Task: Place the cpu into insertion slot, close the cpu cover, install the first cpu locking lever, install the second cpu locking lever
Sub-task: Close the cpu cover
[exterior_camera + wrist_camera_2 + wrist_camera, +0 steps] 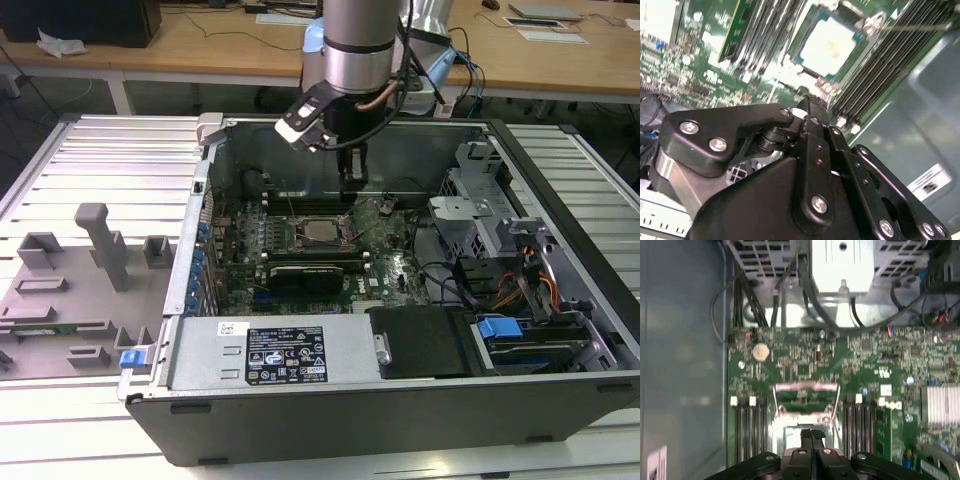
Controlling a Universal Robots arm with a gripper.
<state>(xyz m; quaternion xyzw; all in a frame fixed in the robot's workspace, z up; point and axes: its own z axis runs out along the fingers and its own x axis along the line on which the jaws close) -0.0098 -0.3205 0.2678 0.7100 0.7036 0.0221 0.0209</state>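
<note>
Your work surface is a ribbed aluminium table (90, 150), with pale wooden desks (200, 45) across the room behind it. At the exterior view's left, a matte grey fixture tray (60, 300) carries blocky upright holders, and a blue clip (133, 358) sits at its near corner. Just beside it, the open computer case (400, 420) lies on its side. Its black outer wall faces you, and a bare metal box inside bears a black label (286, 356) and a small white one, both too small for you to read. Deeper in you see the green motherboard (390, 270) with a long black graphics card (305, 272) across it. Just beyond that card, the cpu (320, 231) lies flat in the insertion slot (296, 236), and its silvery-beige top (832, 42) shows plainly in the second wrist view. In the first wrist view, the thin grey cpu cover (805, 386) appears tilted up off the socket, with board showing through its window. Rows of black memory slots (747, 430) flank the socket. The black gripper (352, 183) hangs over the board, just past the socket towards the case's far wall. Its jaws (812, 434) are pressed together and have hold of nothing. Further right stand a perforated steel drive cage (470, 200), a blue plastic latch (500, 328) and orange cables (520, 290).
</note>
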